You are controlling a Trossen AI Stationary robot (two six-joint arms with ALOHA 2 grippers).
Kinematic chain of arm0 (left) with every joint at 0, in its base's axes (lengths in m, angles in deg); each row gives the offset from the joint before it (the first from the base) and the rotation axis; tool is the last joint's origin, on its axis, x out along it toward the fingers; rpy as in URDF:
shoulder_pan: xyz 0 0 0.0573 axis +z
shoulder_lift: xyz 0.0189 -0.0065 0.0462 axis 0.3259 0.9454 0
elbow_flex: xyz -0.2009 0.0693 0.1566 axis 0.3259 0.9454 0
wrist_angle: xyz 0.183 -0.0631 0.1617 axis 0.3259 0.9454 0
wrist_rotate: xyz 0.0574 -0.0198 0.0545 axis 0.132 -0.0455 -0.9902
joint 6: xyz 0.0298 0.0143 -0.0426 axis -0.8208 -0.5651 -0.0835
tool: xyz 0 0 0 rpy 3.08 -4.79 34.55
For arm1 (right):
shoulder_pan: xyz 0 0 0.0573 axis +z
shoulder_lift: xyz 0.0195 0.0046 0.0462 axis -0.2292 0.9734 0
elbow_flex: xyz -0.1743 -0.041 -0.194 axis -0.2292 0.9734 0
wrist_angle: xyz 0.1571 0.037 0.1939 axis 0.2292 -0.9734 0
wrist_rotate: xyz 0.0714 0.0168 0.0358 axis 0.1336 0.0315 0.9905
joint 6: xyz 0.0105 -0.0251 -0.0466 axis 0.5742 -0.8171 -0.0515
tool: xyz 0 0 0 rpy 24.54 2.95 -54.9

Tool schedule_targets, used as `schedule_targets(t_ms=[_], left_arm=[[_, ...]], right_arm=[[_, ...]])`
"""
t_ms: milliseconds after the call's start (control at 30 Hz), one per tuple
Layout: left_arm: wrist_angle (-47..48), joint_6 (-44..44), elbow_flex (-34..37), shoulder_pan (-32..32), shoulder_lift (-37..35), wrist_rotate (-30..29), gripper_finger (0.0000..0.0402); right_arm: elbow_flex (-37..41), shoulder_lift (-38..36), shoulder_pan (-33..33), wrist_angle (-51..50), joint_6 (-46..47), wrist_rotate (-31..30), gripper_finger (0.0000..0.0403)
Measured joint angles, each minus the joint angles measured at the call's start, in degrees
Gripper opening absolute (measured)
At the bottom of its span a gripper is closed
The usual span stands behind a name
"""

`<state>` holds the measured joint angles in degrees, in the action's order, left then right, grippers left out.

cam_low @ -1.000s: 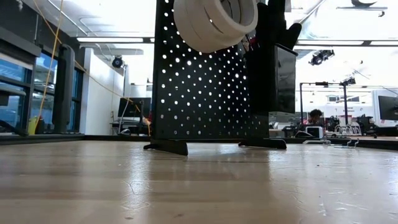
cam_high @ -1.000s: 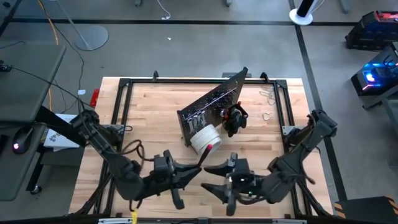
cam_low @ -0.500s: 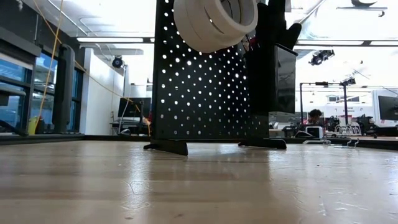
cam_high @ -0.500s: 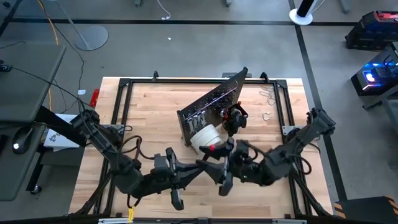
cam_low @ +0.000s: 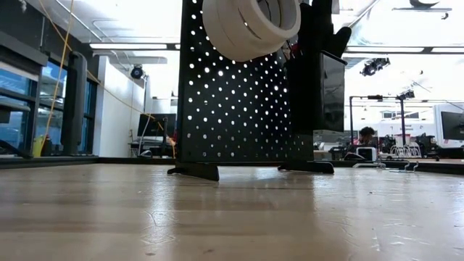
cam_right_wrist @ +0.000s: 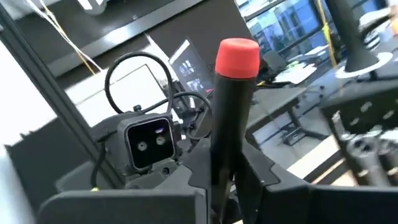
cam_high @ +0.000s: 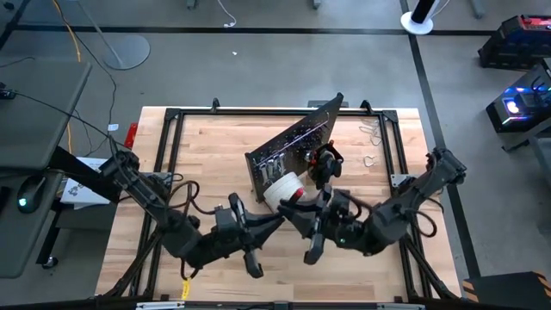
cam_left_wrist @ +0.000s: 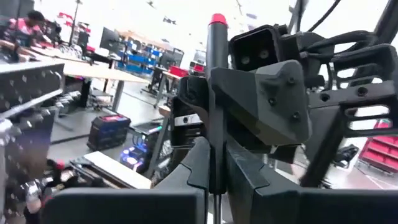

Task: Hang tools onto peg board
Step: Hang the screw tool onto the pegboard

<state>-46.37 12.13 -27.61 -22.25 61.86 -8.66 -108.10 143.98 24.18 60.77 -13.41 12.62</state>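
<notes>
A slim dark-handled screwdriver (cam_left_wrist: 216, 93) with a red cap (cam_right_wrist: 237, 57) is held in the air near the tape rolls, in front of the peg board (cam_high: 288, 146). My left gripper (cam_high: 277, 220) and my right gripper (cam_high: 297, 213) meet there, both shut on it. White tape rolls (cam_high: 282, 191) and a black glove-like bundle (cam_high: 324, 164) hang on the board. In the low view the board (cam_low: 239, 101) stands upright on two feet, with the rolls (cam_low: 250, 25) and a black bin (cam_low: 328, 80) on its face. My left gripper pinches the screwdriver's dark handle (cam_left_wrist: 216, 163) between its two fingers, well below the red cap. The fingers come about level from the table's near left and lie across the handle. The screwdriver is clear of the table. My right gripper pinches the same handle (cam_right_wrist: 226, 163) between its two fingers, below the red cap. Its fingers come about level from the table's near right, across the handle and facing my left gripper.
Small metal pieces (cam_high: 371, 129) lie on the wood at the far right, behind the board. A black frame (cam_high: 172, 116) runs around the table top. Bare wood lies at the left and along the near edge.
My right gripper has moved up and toward the table's far edge, up to the screwdriver held by my left gripper, and now has its handle between its fingers. My left gripper has stayed almost where it was.
</notes>
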Motion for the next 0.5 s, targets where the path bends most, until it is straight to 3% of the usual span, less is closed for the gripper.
schedule_targets(t_ms=[67,167,300,400,500], left_arm=[[0.9,-0.1,-0.1,0.7,-0.1,-0.3,0.0033],[4.9,-0.5,0.1,0.0,-1.2,-6.0,0.0078],[20.2,5.7,0.0,-3.0,-5.3,-11.8,0.0133],[38.7,20.2,-0.1,-4.9,-7.9,-12.4,0.0159],[58.6,41.5,0.0,-7.3,-9.4,-12.0,0.0167]], right_arm=[[0.0,-1.2,-0.3,-2.7,-1.7,-0.6,0.0029],[0.1,-5.0,-0.2,-13.2,-0.9,-5.8,0.0028],[-0.3,-11.2,1.2,-31.9,7.9,-11.2,0.0028],[0.0,-13.8,1.9,-49.6,18.6,-12.1,0.0028],[0.0,-15.5,2.0,-67.9,32.7,-14.7,0.0028]])
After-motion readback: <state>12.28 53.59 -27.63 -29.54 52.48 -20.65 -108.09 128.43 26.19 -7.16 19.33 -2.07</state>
